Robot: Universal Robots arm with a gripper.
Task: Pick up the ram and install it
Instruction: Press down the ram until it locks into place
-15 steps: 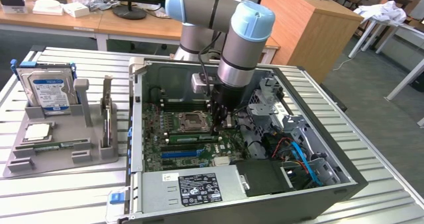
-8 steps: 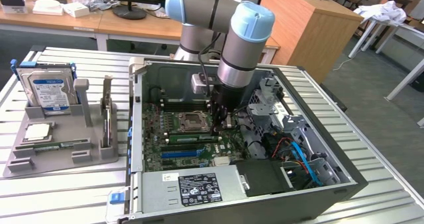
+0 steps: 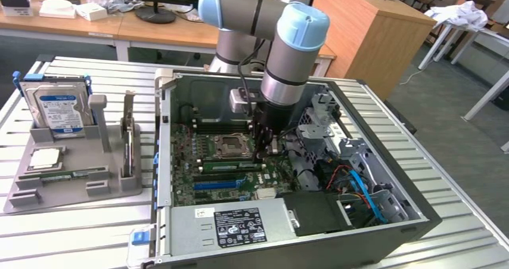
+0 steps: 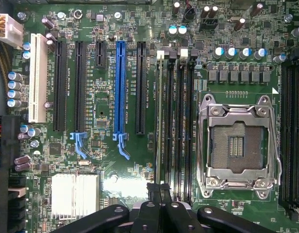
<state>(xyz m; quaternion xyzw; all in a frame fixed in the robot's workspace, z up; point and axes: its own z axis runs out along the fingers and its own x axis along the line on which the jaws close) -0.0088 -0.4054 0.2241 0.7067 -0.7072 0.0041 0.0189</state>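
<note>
The ram (image 4: pixel 159 121) stands on its thin edge in the memory slot farthest from the empty CPU socket (image 4: pixel 235 145), on the side of the blue expansion slot (image 4: pixel 120 87). Its long axis runs parallel to the neighbouring black slots and along the socket's side. In the exterior view it shows as a green strip (image 3: pixel 226 167) lying left to right across the motherboard (image 3: pixel 207 182), in front of the socket. The open computer case (image 3: pixel 397 221) lies on its side on a slatted metal table (image 3: pixel 71 239). Beside it, on the exterior view's left, is a grey tray (image 3: pixel 71 191) with a hard drive (image 3: pixel 59 111) and a square silver chip (image 3: pixel 45 157). Wooden desks and a cabinet (image 3: pixel 366 36) stand behind. The gripper (image 4: pixel 159 190) reaches down into the case (image 3: pixel 266 152) with its fingers pressed together. It holds nothing, and its tips are right over one end of the ram; I cannot tell whether they touch it.
</note>
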